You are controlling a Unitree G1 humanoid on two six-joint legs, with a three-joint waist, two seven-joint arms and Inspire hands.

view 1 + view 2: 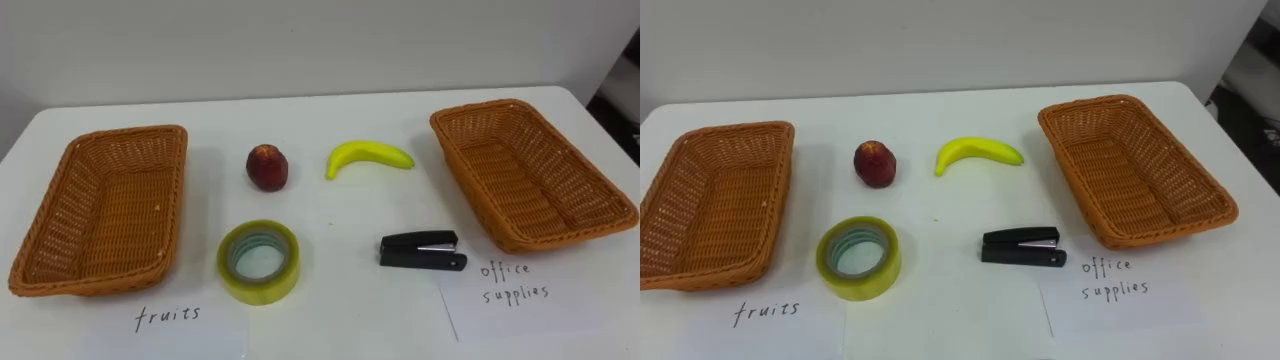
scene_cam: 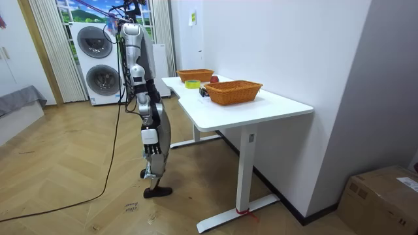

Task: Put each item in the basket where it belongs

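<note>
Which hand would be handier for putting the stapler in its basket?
Likely the right hand, hanging at the robot's side. The stapler lies right of centre, beside the office supplies basket on the robot's right; reaching from the left would probably cross over the tape roll.

Standing upright, seen side-on in the room view, facing that view's right. Nearer side: the robot's right. Right arm lowered along the body, close to the flank. Right hand [image 2: 151, 149] hanging at the bottom end of that arm, low beside the leg, apart from anything ahead of it. Directly above the hand: wrist and forearm, rising near-vertical. Further above the hand: elbow barely bent, upper arm tucked against the torso, shoulder level. Hand too small at this range for its state to be read.
</note>
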